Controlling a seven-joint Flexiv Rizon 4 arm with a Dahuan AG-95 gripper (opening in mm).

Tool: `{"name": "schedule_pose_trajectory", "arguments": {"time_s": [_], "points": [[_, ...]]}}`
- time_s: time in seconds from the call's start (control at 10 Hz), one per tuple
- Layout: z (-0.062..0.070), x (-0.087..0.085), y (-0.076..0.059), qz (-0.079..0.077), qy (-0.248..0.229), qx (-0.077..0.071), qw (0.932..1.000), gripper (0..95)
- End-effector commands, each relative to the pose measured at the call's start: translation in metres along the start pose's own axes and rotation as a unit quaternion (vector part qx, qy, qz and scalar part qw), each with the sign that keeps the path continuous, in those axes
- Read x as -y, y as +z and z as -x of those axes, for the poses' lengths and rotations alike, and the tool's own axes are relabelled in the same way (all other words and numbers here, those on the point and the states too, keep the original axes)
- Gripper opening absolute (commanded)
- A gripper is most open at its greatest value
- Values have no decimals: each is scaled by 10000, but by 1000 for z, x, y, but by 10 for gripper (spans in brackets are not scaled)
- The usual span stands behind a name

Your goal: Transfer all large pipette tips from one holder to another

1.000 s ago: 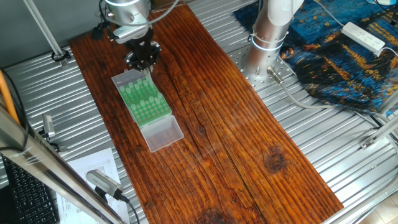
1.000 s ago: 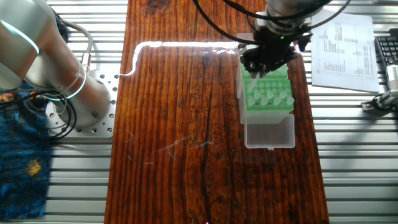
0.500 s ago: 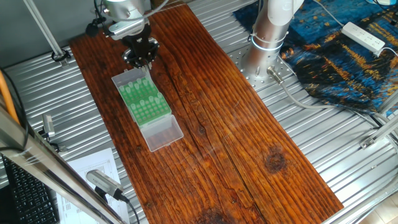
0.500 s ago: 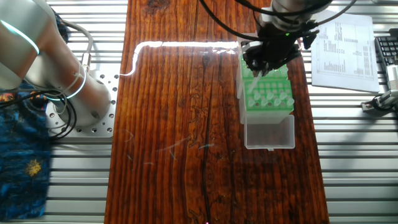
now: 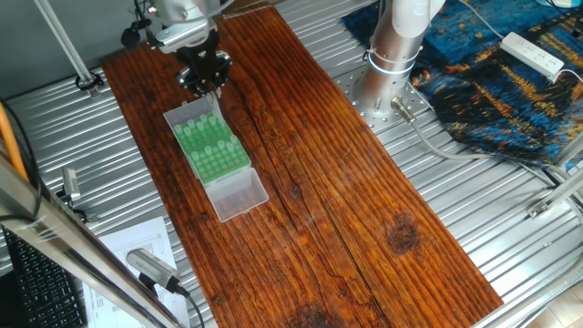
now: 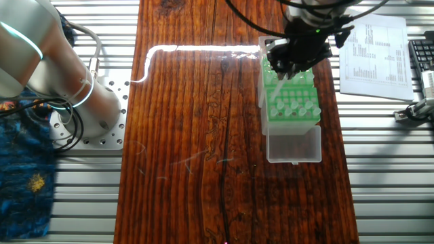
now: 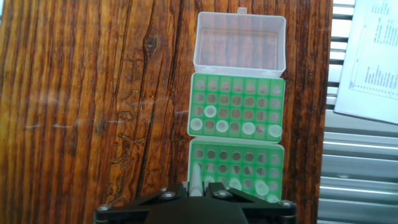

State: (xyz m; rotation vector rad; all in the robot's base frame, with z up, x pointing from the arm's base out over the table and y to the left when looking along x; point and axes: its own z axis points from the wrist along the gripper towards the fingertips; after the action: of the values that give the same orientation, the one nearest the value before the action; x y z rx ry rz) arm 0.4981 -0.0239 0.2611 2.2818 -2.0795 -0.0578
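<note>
My gripper [image 7: 195,191] is shut on one large pipette tip [image 7: 194,177], a whitish cone pointing away from the hand. It hangs over the left edge of the nearer green holder [image 7: 236,163], which has several tips [image 7: 262,188] seated in its near rows. The farther green holder [image 7: 236,107] carries several tips [image 7: 222,126] along its near rows. In the fixed views the gripper [image 5: 211,88] [image 6: 281,73] hovers above the far end of the green holders [image 5: 211,148] [image 6: 291,102], and the held tip [image 6: 277,92] slants down from the fingers.
A clear hinged lid [image 7: 241,40] [image 5: 239,196] lies open at the holders' end. Printed paper [image 6: 376,47] and a keyboard [image 6: 424,57] sit beside the wooden board [image 5: 346,200]. The arm's base [image 5: 392,55] stands on the ribbed metal table.
The gripper has risen, carrying the tip up out of the green holder. The holders have not moved.
</note>
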Motion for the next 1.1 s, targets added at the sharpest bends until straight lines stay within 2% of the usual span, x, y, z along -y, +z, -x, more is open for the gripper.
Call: {"name": "schedule_pose_trajectory", "arguments": {"time_s": [0.1, 1.1], "points": [[0, -1, -3, 11, -2, 13, 10000, 0], [0, 1, -36, 111, 78, 13, 9999, 0]]}}
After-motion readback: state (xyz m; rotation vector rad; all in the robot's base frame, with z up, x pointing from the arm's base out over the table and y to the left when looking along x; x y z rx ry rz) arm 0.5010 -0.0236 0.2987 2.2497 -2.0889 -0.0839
